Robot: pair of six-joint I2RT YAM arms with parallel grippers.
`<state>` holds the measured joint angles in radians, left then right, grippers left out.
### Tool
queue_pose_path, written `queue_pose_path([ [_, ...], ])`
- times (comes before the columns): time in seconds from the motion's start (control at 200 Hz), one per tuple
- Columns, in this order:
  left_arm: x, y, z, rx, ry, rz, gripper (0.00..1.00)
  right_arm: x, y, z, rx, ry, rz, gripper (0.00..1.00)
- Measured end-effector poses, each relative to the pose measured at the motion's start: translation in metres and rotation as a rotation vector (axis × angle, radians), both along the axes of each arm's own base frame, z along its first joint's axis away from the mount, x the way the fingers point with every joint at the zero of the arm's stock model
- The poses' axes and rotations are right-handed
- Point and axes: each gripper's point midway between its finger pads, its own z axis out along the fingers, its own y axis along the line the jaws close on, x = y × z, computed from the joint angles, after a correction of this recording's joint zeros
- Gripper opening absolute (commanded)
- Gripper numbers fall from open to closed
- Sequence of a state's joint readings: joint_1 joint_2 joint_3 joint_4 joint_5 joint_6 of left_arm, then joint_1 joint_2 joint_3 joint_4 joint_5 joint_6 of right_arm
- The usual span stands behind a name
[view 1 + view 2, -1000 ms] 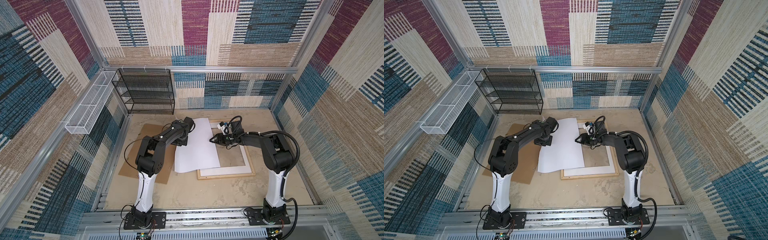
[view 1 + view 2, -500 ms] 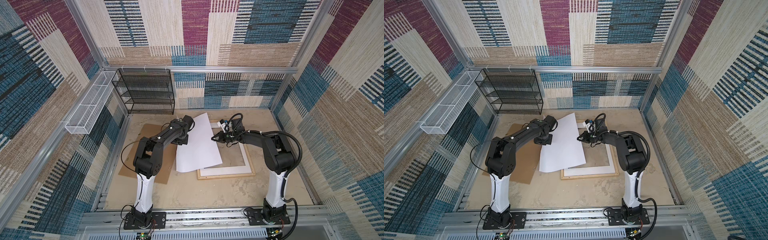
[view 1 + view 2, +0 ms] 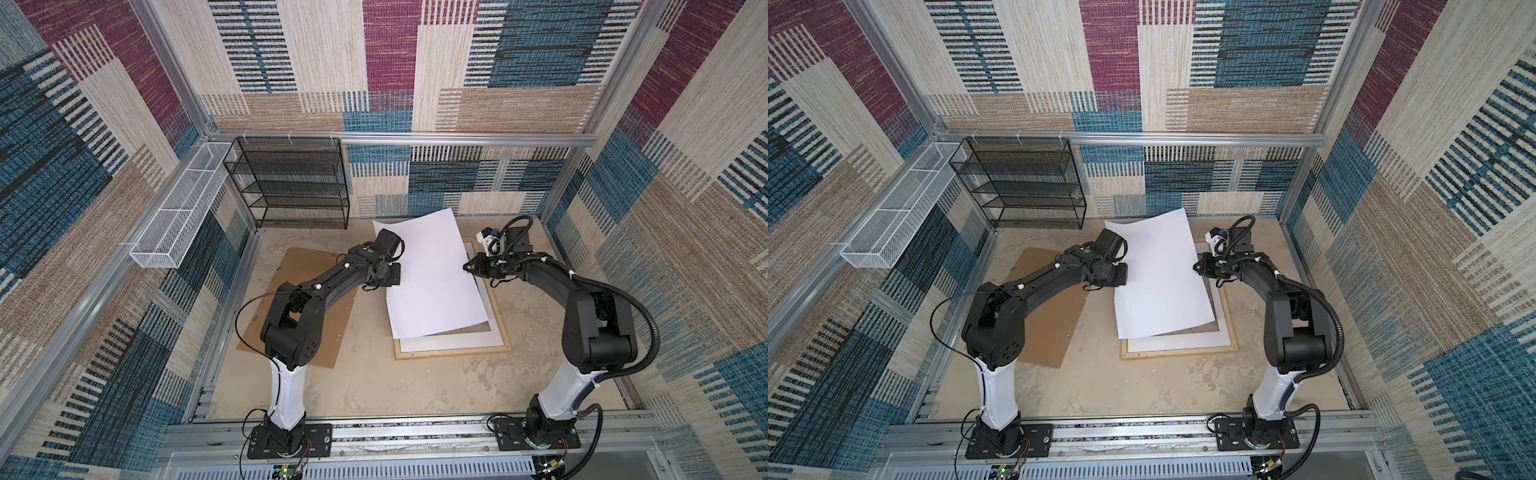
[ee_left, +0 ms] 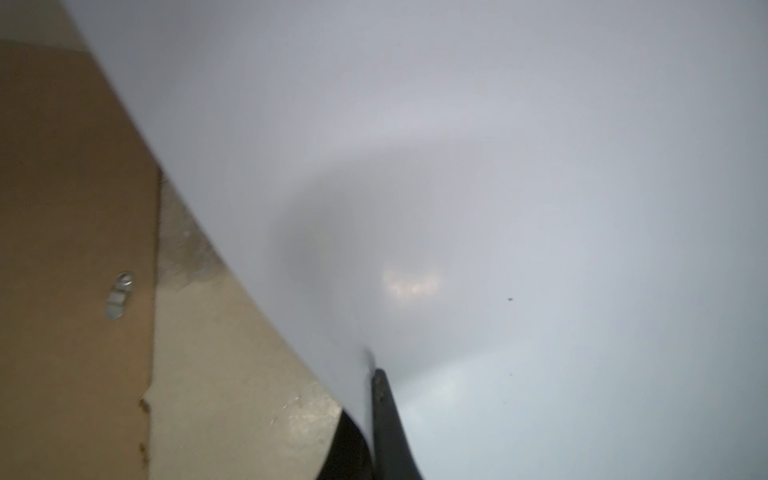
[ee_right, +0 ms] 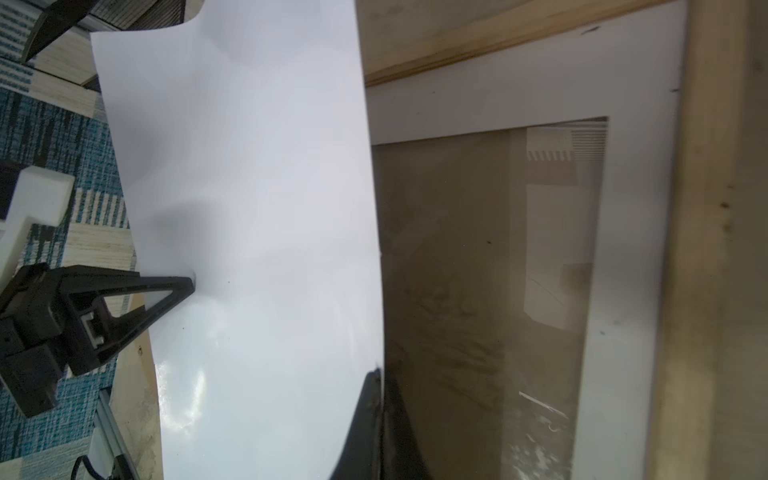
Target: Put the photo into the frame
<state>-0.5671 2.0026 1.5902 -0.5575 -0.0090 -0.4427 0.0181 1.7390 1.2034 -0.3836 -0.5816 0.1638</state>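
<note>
Nearest the arm bases, bare table (image 3: 374, 395) runs up to the frame (image 3: 453, 354), which lies flat right of centre in both top views, with one pale wood rail facing the front. A white mat (image 3: 449, 343) sits inside it, and its rectangular opening shows in the right wrist view. To the left, apart from the frame, a brown backing board (image 3: 334, 332) lies flat beneath the left arm. The left wrist view shows a small metal clip (image 4: 118, 295) on it.

The photo (image 3: 432, 282) is held up off the table above the frame, plain white back upward, so no print shows. It sits skewed against the frame. Its near edge droops low over the mat just behind the front rail, it hides the frame's left side, and its far corner rises toward the back wall. The left claw (image 3: 394, 275) is clamped on the sheet's left edge, jaws together on the paper. The right claw (image 3: 467, 268) pinches the opposite edge, closed tight on it, and the sheet bows gently between the two.

Farther back, a black wire shelf (image 3: 299, 187) stands against the back wall. A white wire basket (image 3: 178, 208) hangs along the left wall.
</note>
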Motion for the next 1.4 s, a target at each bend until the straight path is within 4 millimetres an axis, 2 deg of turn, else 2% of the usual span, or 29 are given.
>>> queue_pose_path([
  [0.14, 0.007, -0.021, -0.008, -0.072, -0.022, -0.023, 0.00, -0.004, -0.020, 0.002, -0.067, -0.002, -0.058, 0.00],
  [0.35, 0.002, -0.041, -0.015, -0.130, -0.020, -0.059, 0.00, -0.019, -0.045, -0.022, -0.122, 0.067, -0.120, 0.00],
  [0.451, 0.000, -0.045, -0.017, -0.153, -0.014, -0.071, 0.00, -0.027, -0.053, -0.027, -0.128, 0.082, -0.141, 0.00],
  [0.621, -0.006, -0.050, -0.020, -0.165, -0.007, -0.089, 0.00, -0.037, -0.057, -0.030, -0.132, 0.090, -0.151, 0.00],
  [1.026, -0.017, -0.047, -0.027, -0.168, 0.017, -0.078, 0.00, -0.039, -0.056, -0.038, -0.125, 0.108, -0.142, 0.00],
  [1.112, -0.019, -0.047, -0.029, -0.164, 0.021, -0.077, 0.22, -0.040, -0.055, -0.043, -0.120, 0.119, -0.138, 0.00],
  [1.182, -0.018, -0.043, -0.031, -0.143, 0.017, -0.065, 0.34, -0.040, -0.057, -0.047, -0.129, 0.123, -0.144, 0.00],
  [1.277, -0.018, -0.034, -0.033, -0.106, 0.020, -0.039, 0.41, -0.039, -0.059, -0.050, -0.130, 0.123, -0.149, 0.00],
  [1.402, -0.015, -0.019, -0.028, -0.040, 0.004, 0.002, 0.44, -0.038, -0.059, -0.054, -0.132, 0.126, -0.150, 0.00],
])
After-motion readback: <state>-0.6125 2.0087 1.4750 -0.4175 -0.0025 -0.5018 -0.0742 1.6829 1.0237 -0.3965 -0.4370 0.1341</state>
